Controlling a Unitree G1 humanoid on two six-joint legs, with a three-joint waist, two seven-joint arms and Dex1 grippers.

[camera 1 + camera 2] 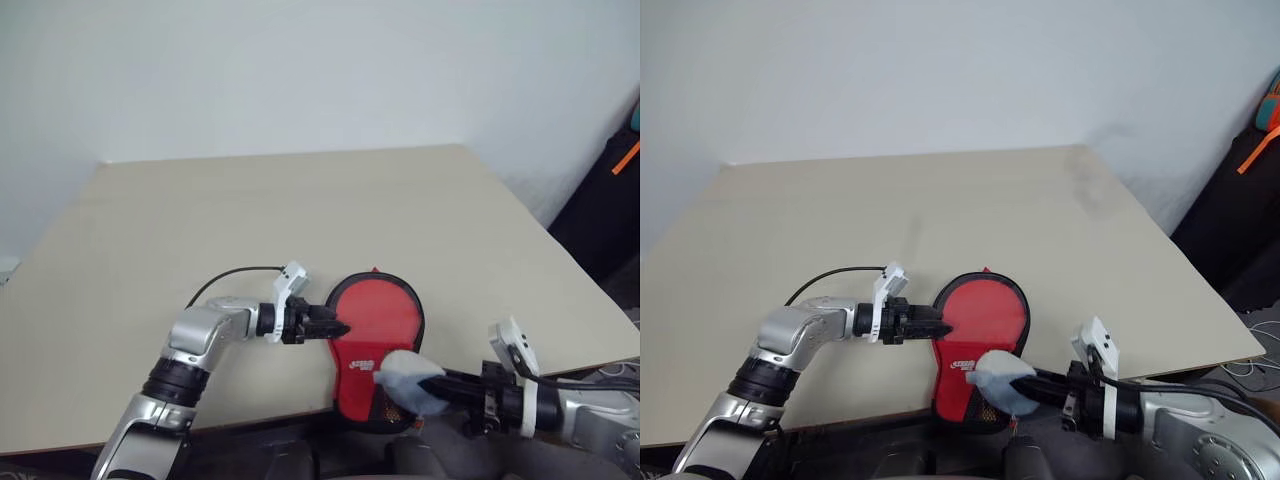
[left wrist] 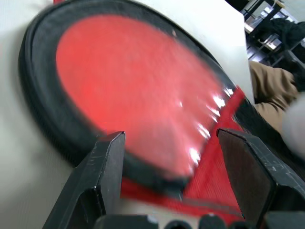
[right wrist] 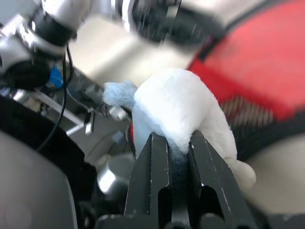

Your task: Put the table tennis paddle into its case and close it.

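Note:
The case [image 1: 372, 345], black-rimmed with a red logo panel, lies flat at the table's front edge, its narrow end hanging over the edge. A round red face, the table tennis paddle [image 2: 138, 86], shows through the case's clear side; its handle is hidden. My left gripper [image 1: 338, 327] lies level at the case's left rim, open, with the rim between its fingers [image 2: 107, 162] and untouched. Over the case's narrow end, my right gripper [image 3: 178, 140] is shut on a soft white and pale-blue tuft [image 1: 402, 372]. Whether the tuft is fixed to the case I cannot tell.
The tan table [image 1: 300, 210] stretches far back and to both sides of the case. A black cable [image 1: 225, 275] loops over the tabletop behind my left wrist. Dark gear with an orange strap [image 1: 625, 158] stands off the table at the far right.

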